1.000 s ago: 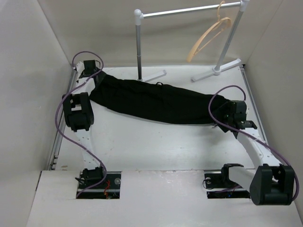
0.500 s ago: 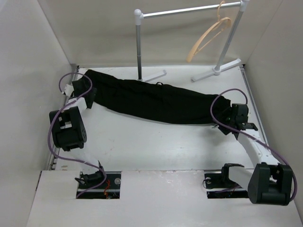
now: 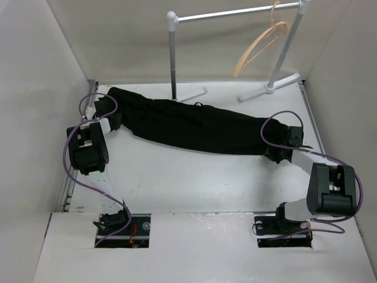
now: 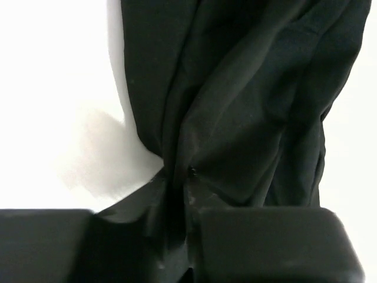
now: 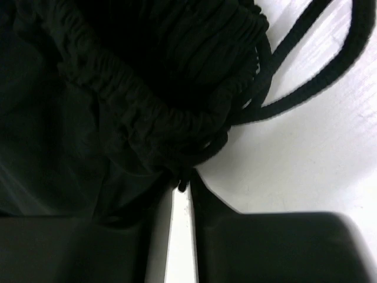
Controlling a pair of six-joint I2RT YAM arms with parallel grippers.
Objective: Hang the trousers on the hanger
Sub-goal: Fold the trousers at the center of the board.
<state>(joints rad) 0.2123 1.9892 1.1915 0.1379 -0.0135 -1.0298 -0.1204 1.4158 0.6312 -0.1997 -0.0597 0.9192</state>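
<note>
The black trousers (image 3: 194, 127) lie stretched across the table from far left to right. My left gripper (image 3: 109, 118) sits at their left end. In the left wrist view it (image 4: 177, 186) is shut, with a fold of the black cloth (image 4: 247, 88) pinched between its fingers. My right gripper (image 3: 275, 154) is at the right end. The right wrist view shows it (image 5: 184, 177) shut on the gathered elastic waistband (image 5: 147, 112), the drawstring (image 5: 318, 76) looping over the table beside it. The tan wooden hanger (image 3: 259, 46) hangs from the rail at the back right, apart from both grippers.
The white-and-silver garment rail (image 3: 235, 12) stands at the back, its feet (image 3: 191, 94) (image 3: 271, 87) resting just beyond the trousers. Walls close in on the left, right and back. Purple cables (image 3: 76, 171) loop beside each arm.
Both grippers have shut on the trousers' ends. The left arm shifted nearer and down onto the leg end. The right arm's elbow swung up and nearer.
</note>
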